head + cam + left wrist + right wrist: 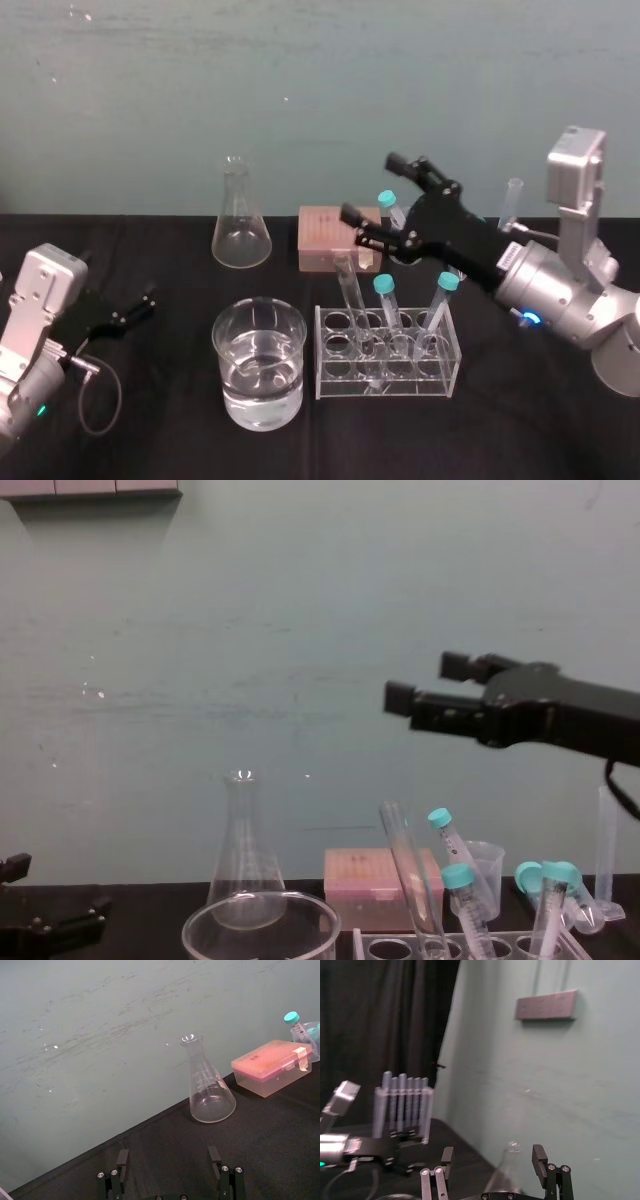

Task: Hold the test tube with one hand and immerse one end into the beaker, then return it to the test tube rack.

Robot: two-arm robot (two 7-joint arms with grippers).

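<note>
Right gripper [372, 187] hangs in the air above the far side of the test tube rack [388, 372], jaws wide apart, nothing between them; right wrist view agrees [493, 1155]. In the chest view it sits high [425, 680] with open air under the tips, down to the tube tops.

The test tube [351, 290] stands in the rack below the tips and a little to their left, leaning, open end up, well apart from the jaws; which hole it sits in I cannot tell. Teal-capped tubes [438, 300] poke up out of the rack beneath the gripper's wrist, so that side is crowded.

The beaker [259, 330], part full of clear liquid, is lower and left of the gripper, just beside the rack's left end; small gap between them. Flask [241, 220] and pink box [328, 238] sit behind, near the table's far edge at the teal wall [300, 80]; the box is almost under the lower jaw. Bare black tabletop [150, 420] lies left of and in front of the beaker.

Left gripper [130, 308] is parked low at far left, jaws apart and empty [168, 1157].

Writing: faint marks on the flask [210, 1085] – too small to read.
</note>
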